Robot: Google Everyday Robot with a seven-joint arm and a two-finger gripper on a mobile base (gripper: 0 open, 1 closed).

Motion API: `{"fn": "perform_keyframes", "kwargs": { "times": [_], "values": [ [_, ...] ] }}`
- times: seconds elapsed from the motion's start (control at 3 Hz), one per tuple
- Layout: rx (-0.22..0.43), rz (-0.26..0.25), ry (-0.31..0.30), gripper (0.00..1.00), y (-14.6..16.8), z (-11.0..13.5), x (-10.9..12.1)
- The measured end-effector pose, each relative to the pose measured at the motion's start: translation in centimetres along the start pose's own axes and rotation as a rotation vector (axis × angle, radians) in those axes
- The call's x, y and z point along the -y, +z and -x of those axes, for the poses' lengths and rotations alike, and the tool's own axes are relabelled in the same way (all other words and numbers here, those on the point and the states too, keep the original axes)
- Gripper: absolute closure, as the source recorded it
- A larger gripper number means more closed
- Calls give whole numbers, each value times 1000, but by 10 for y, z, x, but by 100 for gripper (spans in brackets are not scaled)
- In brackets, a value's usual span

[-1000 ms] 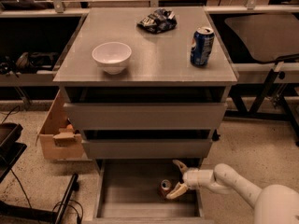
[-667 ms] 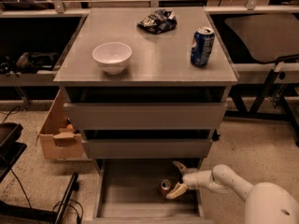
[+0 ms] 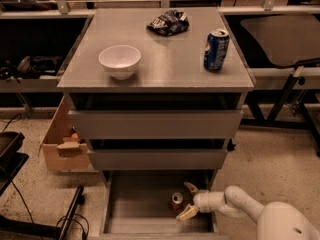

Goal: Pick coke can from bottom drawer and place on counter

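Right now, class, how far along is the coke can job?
Done: the bottom drawer is open. In hand: the gripper, open, is at the coke can on the drawer floor. Left: grasp, lift, place it on the counter.

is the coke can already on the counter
No, the coke can stands in the bottom drawer, right at the open gripper, not up on the counter.

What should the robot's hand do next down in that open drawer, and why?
Probably close its fingers on the coke can. The gripper sits low in the bottom drawer, open, with a finger on either side of the upright can. Nothing is clamped yet, so lifting toward the counter should wait.
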State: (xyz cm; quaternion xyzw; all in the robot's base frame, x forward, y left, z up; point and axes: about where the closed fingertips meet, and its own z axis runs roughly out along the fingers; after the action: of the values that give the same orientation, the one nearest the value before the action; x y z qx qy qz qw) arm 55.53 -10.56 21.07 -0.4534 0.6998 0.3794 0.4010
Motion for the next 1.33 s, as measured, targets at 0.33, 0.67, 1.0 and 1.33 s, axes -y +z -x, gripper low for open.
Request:
{"fn": "perform_keyframes", "kwargs": {
  "times": [0.33,0.67,1.0,1.33],
  "values": [
    [24,8,21,18,16,-9,-6],
    [47,22,17,42,34,-5,-8],
    [47,22,17,66,34,-5,-8],
    [47,22,17,88,34,-5,-8]
  ]
}}
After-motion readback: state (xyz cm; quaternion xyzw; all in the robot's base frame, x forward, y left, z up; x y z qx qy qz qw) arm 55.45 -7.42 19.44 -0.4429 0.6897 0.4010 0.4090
